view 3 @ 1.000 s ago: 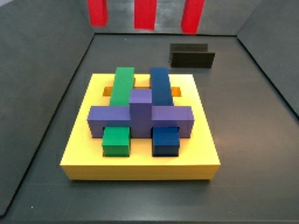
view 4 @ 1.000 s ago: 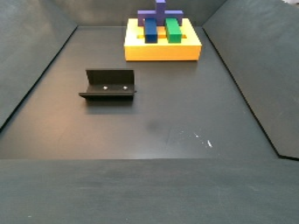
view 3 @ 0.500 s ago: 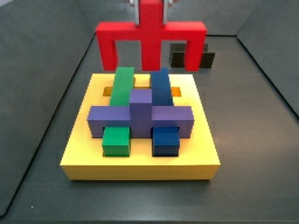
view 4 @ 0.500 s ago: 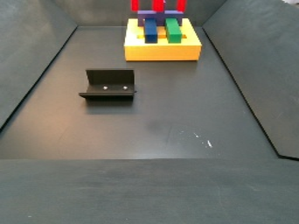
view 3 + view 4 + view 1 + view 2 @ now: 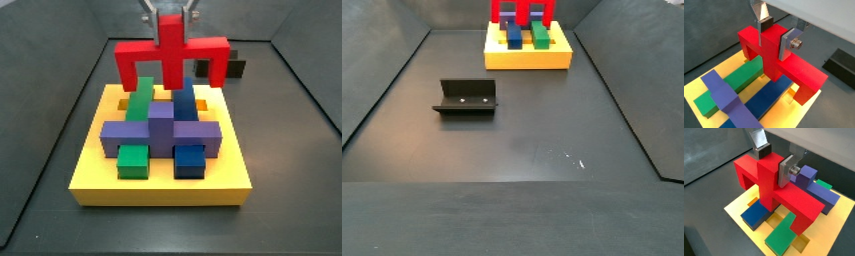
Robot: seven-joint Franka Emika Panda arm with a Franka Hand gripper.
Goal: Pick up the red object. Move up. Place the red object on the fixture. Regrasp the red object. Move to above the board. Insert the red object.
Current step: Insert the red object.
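Note:
My gripper (image 5: 171, 14) is shut on the upright stem of the red object (image 5: 171, 56), which hangs above the far end of the yellow board (image 5: 160, 186). Both wrist views show the silver fingers clamping the stem of the red object (image 5: 771, 56) (image 5: 767, 178), with the gripper (image 5: 775, 37) (image 5: 773, 163) right over the board (image 5: 697, 85) (image 5: 737, 208). The piece's two outer legs point down outside the green bar (image 5: 139, 94) and the blue bar (image 5: 183, 97). The fixture (image 5: 466, 96) stands alone on the floor; in a side view the fixture (image 5: 235, 68) is partly hidden behind the red piece.
A purple cross-shaped block (image 5: 160, 130) lies across the green and blue bars on the board. Dark sloping walls (image 5: 382, 90) enclose the floor. In a side view the board (image 5: 529, 58) sits at the far end with the red object (image 5: 524, 12) above it.
The red object, held in my gripper, has come down from the top of the side view toward the board's far end. Board and fixture have not moved.

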